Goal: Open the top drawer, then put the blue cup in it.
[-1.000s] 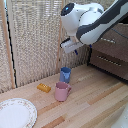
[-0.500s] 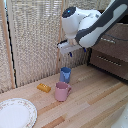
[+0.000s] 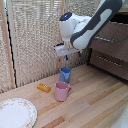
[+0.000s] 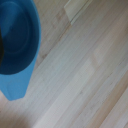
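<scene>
1. The gripper (image 3: 65,58) is hanging above and to the right of the blue cup (image 3: 65,75), with a visible gap between them; this placement needs a sideways shift before a descent onto the cup.
2. The fingers are spread, though the wrist view is showing none of them.
3. The blue cup is standing upright on the wooden table (image 3: 95,100), near the slatted blind at the back. The wrist view is looking down into its open mouth (image 4: 15,40), which supports the reading that the arm is lining up over it.
4. The pink mug (image 3: 62,91) is standing just in front of the cup, very close or perhaps touching; the frames are not settling which. Judgement: a careless descent is risking a knock against it.
5. The top drawer (image 3: 112,35) is sitting at the exterior view's right, only partly hidden behind the arm. Whether it is pulled out cannot be told.
6. A small orange object (image 3: 44,87) and a white plate (image 3: 17,112) are lying well apart from the cup, toward the exterior view's left, and are playing no part here.
</scene>
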